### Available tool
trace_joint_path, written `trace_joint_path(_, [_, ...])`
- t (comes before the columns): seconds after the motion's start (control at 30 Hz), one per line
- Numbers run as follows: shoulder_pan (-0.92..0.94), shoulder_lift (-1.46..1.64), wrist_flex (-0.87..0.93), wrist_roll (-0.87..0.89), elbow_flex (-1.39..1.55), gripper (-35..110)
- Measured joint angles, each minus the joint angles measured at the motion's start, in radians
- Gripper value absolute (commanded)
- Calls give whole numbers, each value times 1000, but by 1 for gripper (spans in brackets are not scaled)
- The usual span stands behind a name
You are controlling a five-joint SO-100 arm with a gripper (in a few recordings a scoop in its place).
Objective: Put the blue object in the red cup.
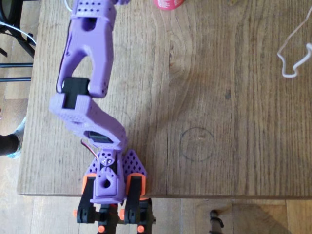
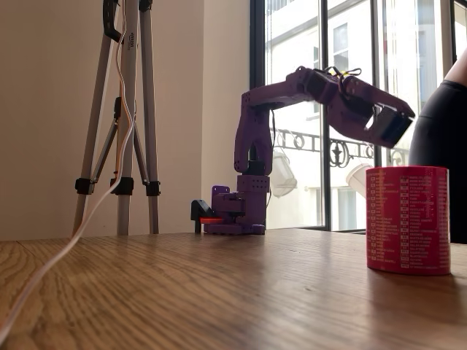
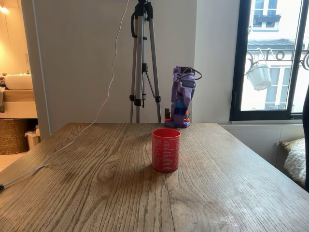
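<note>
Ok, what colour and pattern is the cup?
Red cup covered in rows of small whitish print, clearest in a fixed view.

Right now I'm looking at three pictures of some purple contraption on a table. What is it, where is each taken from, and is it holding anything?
It is a small purple robot arm clamped to the edge of a wooden table. One picture looks straight down from above; the other two come from cameras standing at table level, one side-on and one facing the arm. A red cup stands on the table, and a white cable lies across it. The arm's gripper is raised in the air near the cup; the pictures do not show whether it holds anything.
</note>
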Motion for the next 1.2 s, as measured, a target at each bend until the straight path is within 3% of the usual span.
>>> trace_joint_path(0.7, [117, -298, -52, -135, -276, 1])
trace_joint_path(0.9, [118, -298, 14, -135, -276, 33])
trace_joint_path(1.2, [124, -298, 101, -135, -316, 37])
